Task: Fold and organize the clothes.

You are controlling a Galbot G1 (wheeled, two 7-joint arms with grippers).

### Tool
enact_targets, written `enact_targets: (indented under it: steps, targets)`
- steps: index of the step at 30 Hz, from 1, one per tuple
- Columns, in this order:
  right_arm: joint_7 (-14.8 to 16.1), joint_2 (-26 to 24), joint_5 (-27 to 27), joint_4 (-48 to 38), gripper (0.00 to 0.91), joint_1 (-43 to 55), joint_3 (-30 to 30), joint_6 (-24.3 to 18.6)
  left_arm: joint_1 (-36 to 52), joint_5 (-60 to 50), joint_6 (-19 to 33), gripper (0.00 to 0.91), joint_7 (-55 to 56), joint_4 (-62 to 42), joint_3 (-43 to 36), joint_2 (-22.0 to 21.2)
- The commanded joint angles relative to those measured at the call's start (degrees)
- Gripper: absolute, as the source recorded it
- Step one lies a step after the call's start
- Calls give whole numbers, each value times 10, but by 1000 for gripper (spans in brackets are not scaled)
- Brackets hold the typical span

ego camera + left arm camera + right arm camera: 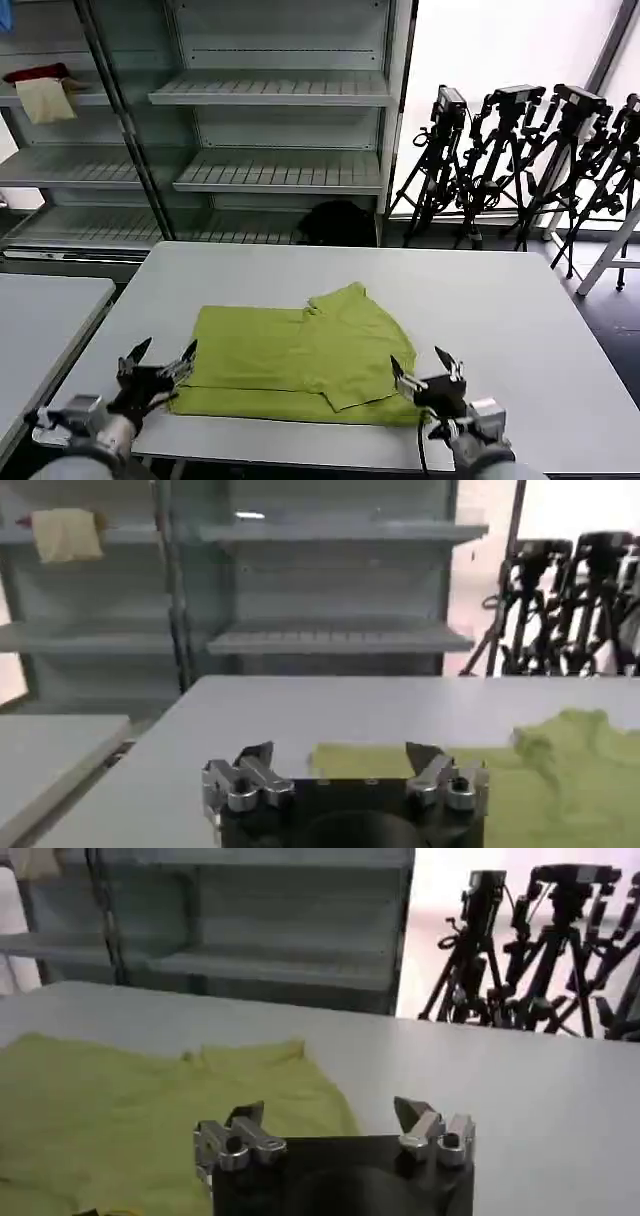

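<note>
grippers ready at the near edge of the half-folded t-shirt (300,360)

left gripper (158,364) and right gripper (428,372) both stood spread and empty beside the shirt's near corners on the table (500,300); i judged each should pinch its corner fully, then lift evenly together so the fold stayed straight.

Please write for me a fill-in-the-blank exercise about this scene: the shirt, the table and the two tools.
1. The lime T-shirt lies partly folded on the grey ____.
2. The left tool sits at the shirt's near left corner with its fingers ____.
3. The right tool is open at the shirt's near ____ corner.
4. Behind the table stands a metal ____ unit.

Missing words: table; open; right; shelf
</note>
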State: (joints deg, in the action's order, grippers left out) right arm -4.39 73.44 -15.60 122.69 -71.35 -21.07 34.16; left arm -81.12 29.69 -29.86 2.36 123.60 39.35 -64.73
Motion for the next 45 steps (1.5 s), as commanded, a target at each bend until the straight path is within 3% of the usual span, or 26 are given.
enact_targets:
  steps: [1,7,11,28,36,38,40,42,44,45]
  targets:
    - [-9,12,-39,-232,907,280,81,1,232,77,-34,907,-9,-155,-97,63]
    - [-17,44,-34,-315,907,316,94,0,300,45,-34,907,-21,-266,-155,83]
    - [-14,57,-4,-348,907,319,96,0,316,34,-34,907,-38,-312,-168,91]
    - [-10,95,14,-407,907,332,101,0,300,-42,-34,907,-82,-361,-169,79]
    - [-8,92,16,-409,907,328,101,0,282,-41,-33,746,-86,-338,-163,74]
    - [-6,91,19,-408,897,325,103,0,276,-38,-34,625,-86,-327,-162,73]
    - [-2,90,22,-407,816,319,104,0,272,-37,-34,413,-87,-317,-161,71]
    - [0,90,21,-404,645,314,103,0,269,-38,-34,252,-87,-313,-162,68]
    - [1,90,19,-400,413,307,104,0,267,-40,-34,222,-85,-313,-162,65]
    - [1,90,19,-399,383,304,104,0,266,-39,-34,222,-84,-312,-161,63]
